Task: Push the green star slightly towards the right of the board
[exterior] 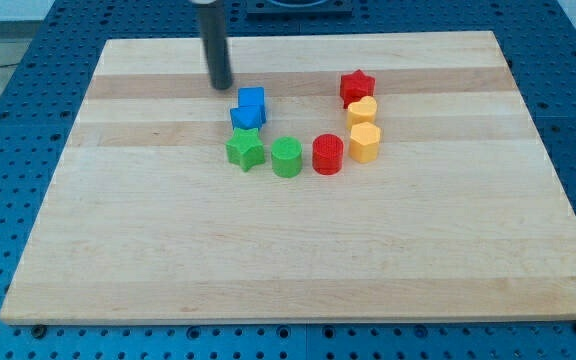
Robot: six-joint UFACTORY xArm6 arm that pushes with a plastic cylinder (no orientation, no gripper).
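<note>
The green star (245,150) lies on the wooden board (298,250), left of the middle. A green cylinder (287,157) sits just to its right, close beside it. Two blue blocks (249,108) sit directly above the star, touching or nearly touching it. My tip (222,84) is above and to the left of the blue blocks, well above the green star and apart from it.
A red cylinder (327,154) sits right of the green cylinder. A yellow block (365,143) and another yellow block (362,111) stack up the view's right side, with a red star (356,86) on top. The blocks form a U-shaped arc.
</note>
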